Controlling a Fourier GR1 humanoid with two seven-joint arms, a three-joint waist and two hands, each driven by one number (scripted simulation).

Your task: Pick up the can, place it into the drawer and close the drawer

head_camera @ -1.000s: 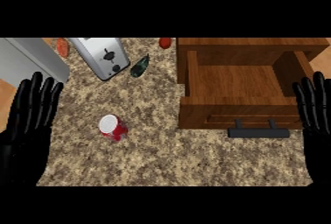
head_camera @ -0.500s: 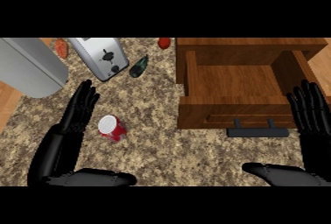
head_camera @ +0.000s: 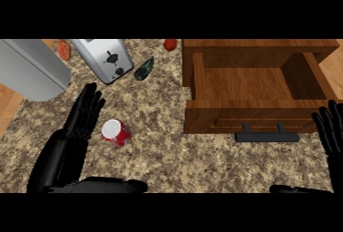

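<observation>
Head view, the only one I have. My left hand (head_camera: 84,113) is turned up on its edge with its fingers straight and together, holding nothing. The can (head_camera: 116,132) stands just beside it at about four o'clock from the palm, red, its pale top facing up. I can't tell whether the hand touches it. My right hand (head_camera: 330,131) shows at the three o'clock edge, fingers straight and up, at rest, holding nothing.

The drawer (head_camera: 258,97) stands pulled out at about two o'clock from the can, well apart from it, its wooden inside bare and its dark handle (head_camera: 267,135) on the front face towards me.

The risks as I judge them: the hand is alongside the can, not around it, so a sideways sweep of those straight fingers could tip it or roll it off towards six o'clock. If I close too high, the fingers may slip over the top. On the carry the drawer's front wall lies across the path, and a low can would knock against it. The toaster (head_camera: 104,60) at twelve o'clock of the hand is close enough to catch my forearm if I swing wide.

Count: one can, one drawer with one handle, one toaster, one dark green object (head_camera: 143,69) beside it, two small red-orange objects (head_camera: 64,50) at the far edge, one large grey appliance (head_camera: 30,68) at ten o'clock.
</observation>
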